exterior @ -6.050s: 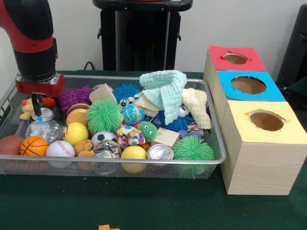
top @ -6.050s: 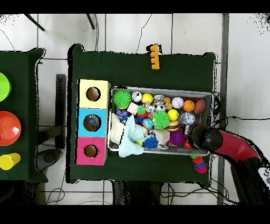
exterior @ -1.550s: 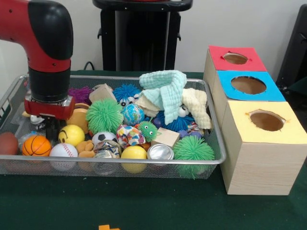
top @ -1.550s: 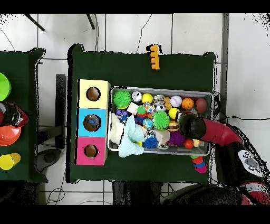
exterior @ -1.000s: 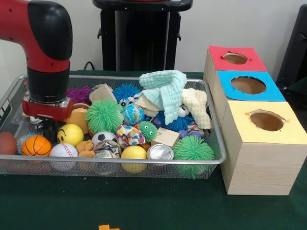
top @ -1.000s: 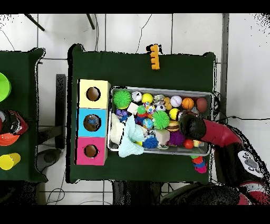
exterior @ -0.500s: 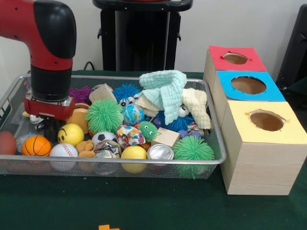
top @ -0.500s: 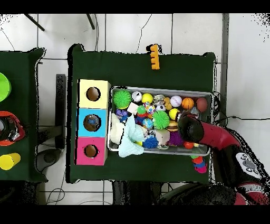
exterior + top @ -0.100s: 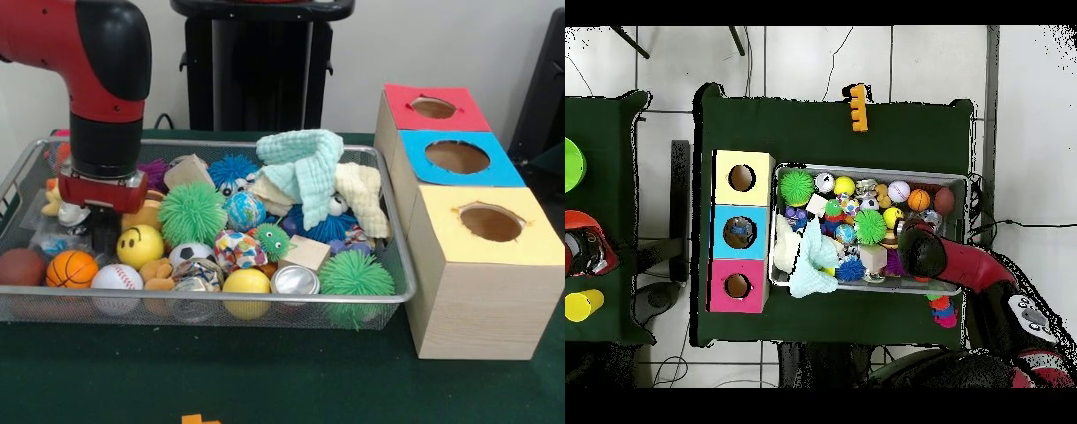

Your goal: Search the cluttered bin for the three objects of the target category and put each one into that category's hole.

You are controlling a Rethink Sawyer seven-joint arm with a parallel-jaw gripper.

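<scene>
front view: gripper (image 9: 99,231) beside smiley ball (image 9: 140,246).

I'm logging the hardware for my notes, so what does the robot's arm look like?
The arm is glossy red with a rounded black cap at its elbow, then a black cylindrical wrist ending in a red collar. The gripper below it is dark; a white marking shows on the arm.

Tool (image 9: 99,228) tips buried among bin (image 9: 388,231) clutter — state unreadable; orange piece (image 9: 199,419) cut off at bottom edge.
</scene>
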